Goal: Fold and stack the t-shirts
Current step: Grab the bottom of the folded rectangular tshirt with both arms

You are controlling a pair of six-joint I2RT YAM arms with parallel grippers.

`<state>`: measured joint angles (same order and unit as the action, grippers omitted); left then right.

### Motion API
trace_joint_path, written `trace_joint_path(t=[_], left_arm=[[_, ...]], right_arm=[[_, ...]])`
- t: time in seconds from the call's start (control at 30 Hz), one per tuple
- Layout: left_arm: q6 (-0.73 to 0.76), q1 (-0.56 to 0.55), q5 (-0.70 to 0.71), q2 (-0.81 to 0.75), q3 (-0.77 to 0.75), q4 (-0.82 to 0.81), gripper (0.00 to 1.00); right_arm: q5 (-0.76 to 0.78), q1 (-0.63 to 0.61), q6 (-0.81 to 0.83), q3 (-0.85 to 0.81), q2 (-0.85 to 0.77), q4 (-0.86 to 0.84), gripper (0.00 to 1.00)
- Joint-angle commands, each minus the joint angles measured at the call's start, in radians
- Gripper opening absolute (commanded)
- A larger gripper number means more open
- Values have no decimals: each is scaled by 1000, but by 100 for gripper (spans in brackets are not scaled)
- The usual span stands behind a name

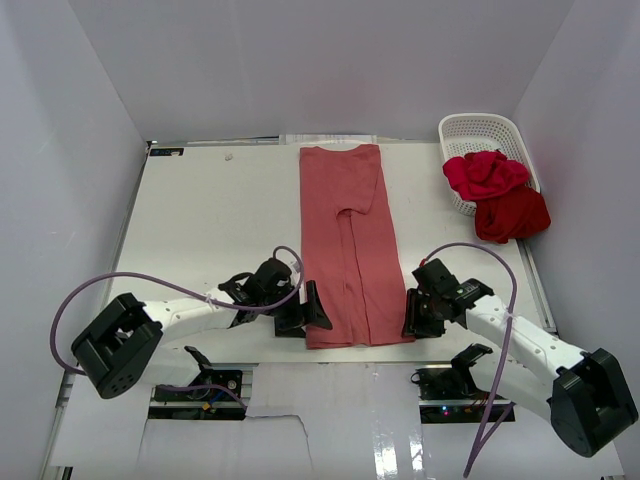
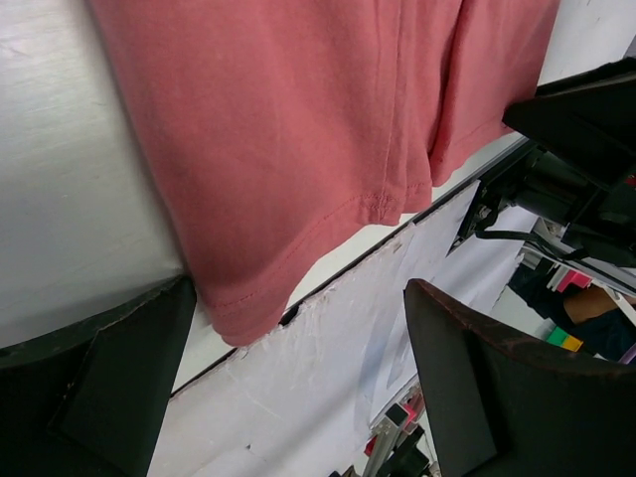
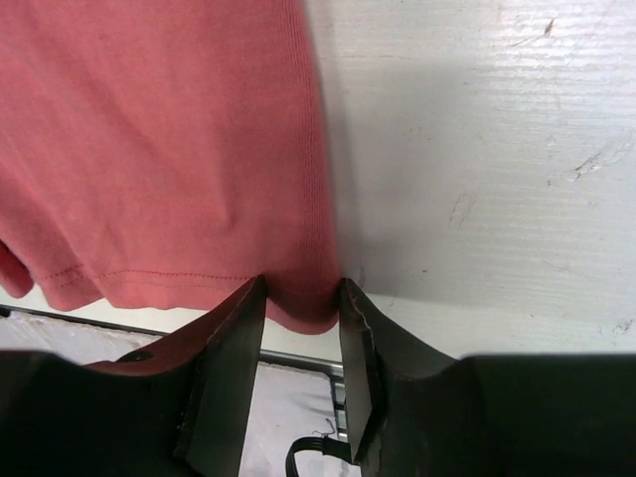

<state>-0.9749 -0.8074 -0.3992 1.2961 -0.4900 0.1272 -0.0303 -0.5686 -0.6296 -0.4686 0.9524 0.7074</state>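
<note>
You are looking into a robotics lab test cell: plain white panels box in a white surface, a left arm and a right arm are bolted at its near edge, lilac cables loop free, and bare electronics sit by their bases

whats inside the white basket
The crimson t-shirt is bunched in the near end of the basket, the darker red t-shirt spilling over its rim. The far end shows bare lattice. Anything under the cloth is hidden.

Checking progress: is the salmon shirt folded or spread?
Partly folded: salmon shirt lies as a narrow strip, sides turned inward, no crosswise fold.
</note>
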Motion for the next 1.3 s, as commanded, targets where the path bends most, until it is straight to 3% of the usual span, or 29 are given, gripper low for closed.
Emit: trace_joint_path(t=[0.0,0.07,0.1,0.2,0.57,1.03,1.27], left_arm=[[-18,-27,53,22,-1,-9,98],[-24,-35,54,31,-1,-12,97],[-25,-41,54,31,4,-15,92],[-34,-55,46,23,16,-17,87],[-71,-62,57,-87,114,40,91],[-51,-64,92,0,126,-14,65],[-59,-62,126,-17,136,-1,63]], right_arm=[[-11,6,-5,2,43,-15,41],[-20,6,-2,11,63,-34,34],[-22,4,-2,18,68,-46,25],[-23,6,1,19,72,-57,18],[-26,6,7,13,68,-62,18],[-31,6,7,21,66,-77,8],[-37,6,7,30,51,-79,8]])
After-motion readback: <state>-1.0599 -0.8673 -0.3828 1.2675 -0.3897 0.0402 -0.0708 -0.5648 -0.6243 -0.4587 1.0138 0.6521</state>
